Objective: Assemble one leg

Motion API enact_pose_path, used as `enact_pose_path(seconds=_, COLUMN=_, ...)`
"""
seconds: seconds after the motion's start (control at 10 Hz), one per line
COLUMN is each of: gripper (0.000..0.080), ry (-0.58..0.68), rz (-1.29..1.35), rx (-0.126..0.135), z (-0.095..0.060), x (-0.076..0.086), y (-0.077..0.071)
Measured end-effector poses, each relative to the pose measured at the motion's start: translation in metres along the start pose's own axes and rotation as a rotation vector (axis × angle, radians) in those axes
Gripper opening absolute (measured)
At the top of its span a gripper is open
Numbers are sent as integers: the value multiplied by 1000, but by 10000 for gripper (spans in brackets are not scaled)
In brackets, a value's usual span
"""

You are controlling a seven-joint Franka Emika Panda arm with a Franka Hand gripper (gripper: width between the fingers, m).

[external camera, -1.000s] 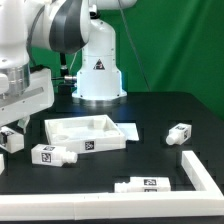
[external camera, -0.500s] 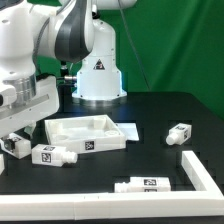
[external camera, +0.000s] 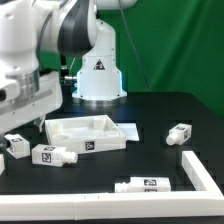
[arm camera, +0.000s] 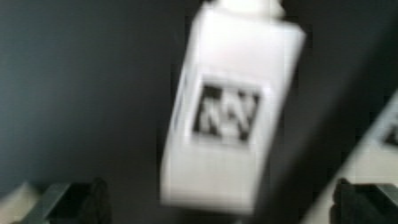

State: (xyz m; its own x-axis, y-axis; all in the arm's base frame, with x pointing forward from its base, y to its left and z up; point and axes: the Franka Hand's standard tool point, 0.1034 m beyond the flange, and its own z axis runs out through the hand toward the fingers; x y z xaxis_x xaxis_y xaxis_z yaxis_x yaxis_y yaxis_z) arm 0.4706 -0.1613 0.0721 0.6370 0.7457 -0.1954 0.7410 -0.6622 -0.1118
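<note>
A leg [arm camera: 231,105], a white peg with a black-and-white tag, fills the wrist view, blurred. It lies ahead of my gripper [arm camera: 217,205], whose dark fingertips [arm camera: 71,200] show far apart in the corners and do not touch it. The gripper is open. In the exterior view my gripper [external camera: 12,128] hangs at the far left, just above a leg [external camera: 17,145] lying on the black table. A second leg [external camera: 52,155] lies beside it. Two others lie at the exterior view's right [external camera: 180,132] and at the front [external camera: 140,184].
The large white rimmed panel [external camera: 90,130] lies flat in the middle of the table, just right of my gripper. A white angled bar [external camera: 200,170] lies at the front right. The robot's white base [external camera: 98,75] stands behind the panel.
The hand has shifted a little toward the exterior view's right, uncovering more of the leg at the far left. That leg has moved a little to the right; the other parts on the table have not moved.
</note>
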Motion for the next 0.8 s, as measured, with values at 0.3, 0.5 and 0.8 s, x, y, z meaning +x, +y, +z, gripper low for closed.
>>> enact_pose_path(seconds=0.3, gripper=648, ry=29, rz=-125, rx=-40, z=-49, x=66, y=-5)
enact_pose_path(seconds=0.5, gripper=649, ry=28, rz=-143, rx=-39, z=-46, x=69, y=-6)
enact_pose_path(seconds=0.8, gripper=649, ry=69, rz=-207, rx=-88, z=-36, x=80, y=-3)
